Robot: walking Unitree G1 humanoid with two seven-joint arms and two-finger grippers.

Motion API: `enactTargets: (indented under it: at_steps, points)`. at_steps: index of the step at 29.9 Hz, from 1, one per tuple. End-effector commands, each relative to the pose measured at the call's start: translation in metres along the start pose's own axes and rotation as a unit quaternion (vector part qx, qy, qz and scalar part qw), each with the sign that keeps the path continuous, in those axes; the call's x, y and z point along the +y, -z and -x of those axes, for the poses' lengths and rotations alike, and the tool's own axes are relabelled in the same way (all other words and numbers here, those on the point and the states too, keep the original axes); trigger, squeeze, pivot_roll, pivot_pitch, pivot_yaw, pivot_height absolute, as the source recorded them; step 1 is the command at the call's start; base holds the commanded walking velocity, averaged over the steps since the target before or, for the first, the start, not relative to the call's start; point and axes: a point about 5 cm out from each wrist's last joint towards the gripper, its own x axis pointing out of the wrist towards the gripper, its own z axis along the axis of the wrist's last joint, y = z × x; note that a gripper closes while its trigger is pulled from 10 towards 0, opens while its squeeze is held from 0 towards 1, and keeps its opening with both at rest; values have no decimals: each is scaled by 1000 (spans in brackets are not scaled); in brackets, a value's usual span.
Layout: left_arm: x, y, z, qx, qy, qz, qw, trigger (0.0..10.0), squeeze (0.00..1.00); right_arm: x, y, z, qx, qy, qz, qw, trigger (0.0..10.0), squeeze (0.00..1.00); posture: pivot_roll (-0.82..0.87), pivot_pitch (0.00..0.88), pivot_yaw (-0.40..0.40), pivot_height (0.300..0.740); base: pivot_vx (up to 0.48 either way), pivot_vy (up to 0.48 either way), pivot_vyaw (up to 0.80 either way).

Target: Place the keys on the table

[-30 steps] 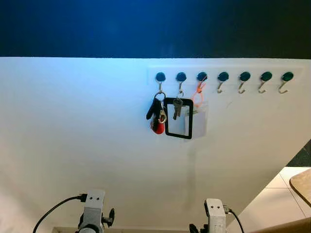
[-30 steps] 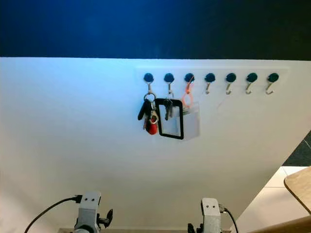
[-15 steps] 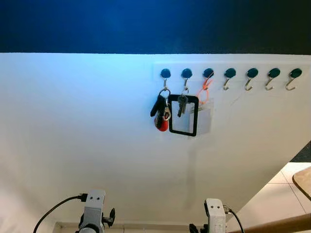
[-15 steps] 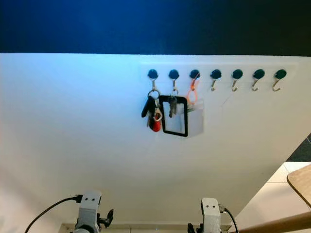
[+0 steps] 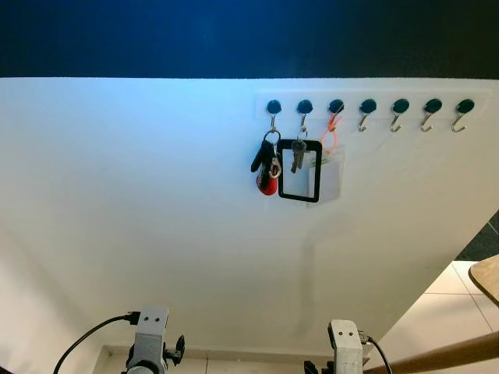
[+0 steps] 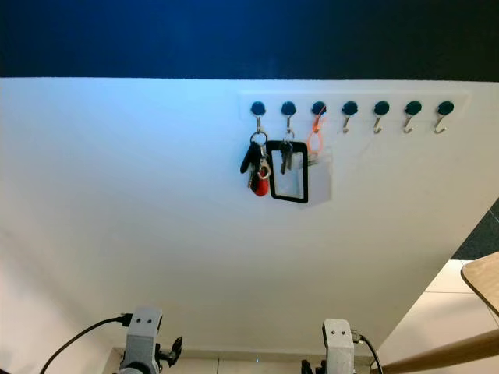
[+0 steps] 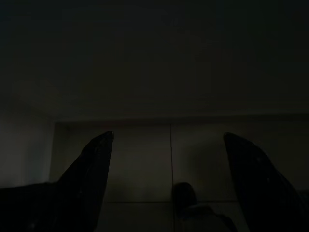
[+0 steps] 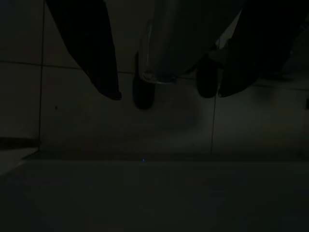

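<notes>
Your head camera faced a white wall (image 5: 140, 218) under a dark blue band (image 5: 234, 35). High on it, right of centre, ran a row of seven round dark-capped hooks (image 5: 368, 106). The keys (image 5: 267, 165) hung from the leftmost hook: a bunch on a ring, with a black fob and a red tag at the bottom, resting against the wall. Just beside them, on the second hook, a couple of keys hung in front of a black-framed card holder (image 5: 300, 181). An orange loop (image 5: 333, 137) on the third hook carried a clear sleeve (image 5: 330, 173) that overlapped the holder's right edge. The four hooks to the right were bare. The keys were still on their hook, not on any table. At the far right edge you had the corner of a wooden table (image 5: 486, 277) above pale floor tiles (image 5: 437, 308), well apart from the hooks. Both arms hung low near the base of the wall, well below the keys. Your left gripper (image 7: 168, 137) showed dimly, fingers spread wide with nothing between them, aimed at tiled floor. Your right gripper (image 8: 168, 95) likewise had its fingers apart and empty, over dark floor tiles.
</notes>
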Motion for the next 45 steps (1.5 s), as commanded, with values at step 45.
enactTargets:
  at_steps: [45]
  points:
    - [10,-2,-2,16,-37,3,999,10000,0,2,-11,-2,-34,-3,-8,999,10000,0,43,59,23,740,-187,-103,0]
